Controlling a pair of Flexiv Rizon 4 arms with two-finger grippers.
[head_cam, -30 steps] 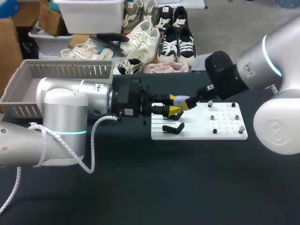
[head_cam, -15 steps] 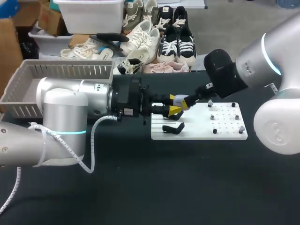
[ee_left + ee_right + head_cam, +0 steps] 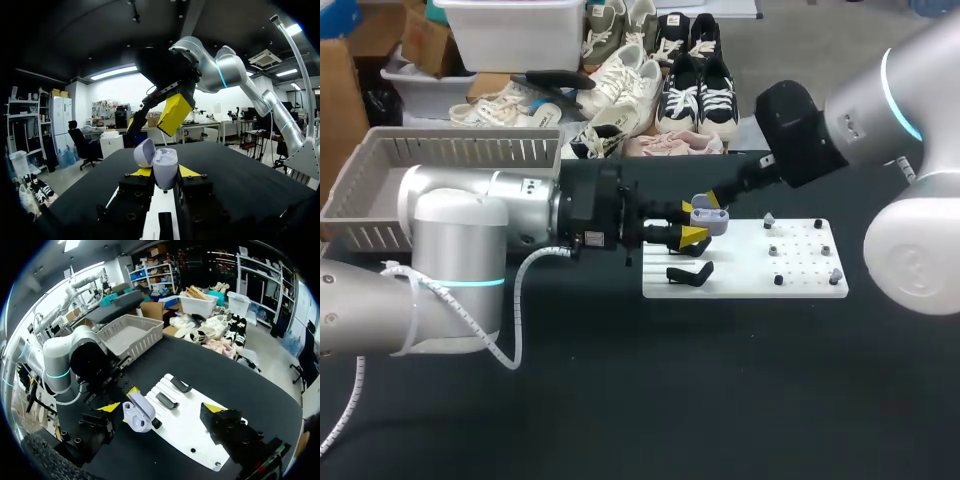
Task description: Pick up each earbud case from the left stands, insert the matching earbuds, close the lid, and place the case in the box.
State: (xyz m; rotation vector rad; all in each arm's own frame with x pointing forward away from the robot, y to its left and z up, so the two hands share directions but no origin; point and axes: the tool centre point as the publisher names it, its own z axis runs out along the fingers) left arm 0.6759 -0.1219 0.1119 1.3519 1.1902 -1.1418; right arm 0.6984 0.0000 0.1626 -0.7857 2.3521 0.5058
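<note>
A pale lavender earbud case (image 3: 705, 216) with its lid tipped open is held above the left end of the white board (image 3: 800, 262). My left gripper (image 3: 688, 231) is shut on it from both sides. In the left wrist view the case (image 3: 164, 168) stands between the yellow tips, lid (image 3: 144, 152) swung aside. My right gripper (image 3: 711, 204) hangs open just above and behind the case; one of its yellow fingers (image 3: 173, 114) hovers over it. From the right wrist the case (image 3: 137, 414) lies below my right gripper (image 3: 162, 408), nearer one finger. Several small earbuds (image 3: 773, 250) sit on pegs.
Two black stands (image 3: 688, 272) lie on the board's left part, also seen as black stands (image 3: 163, 400) from the right wrist. A grey slatted basket (image 3: 380, 190) sits at the table's far left, behind my left arm. Dark tabletop (image 3: 720, 400) spreads in front of the board.
My right gripper has lifted up and back from the case, leaving the lavender case in plain sight. The left arm has stayed still, and the case's lid has swung open.
</note>
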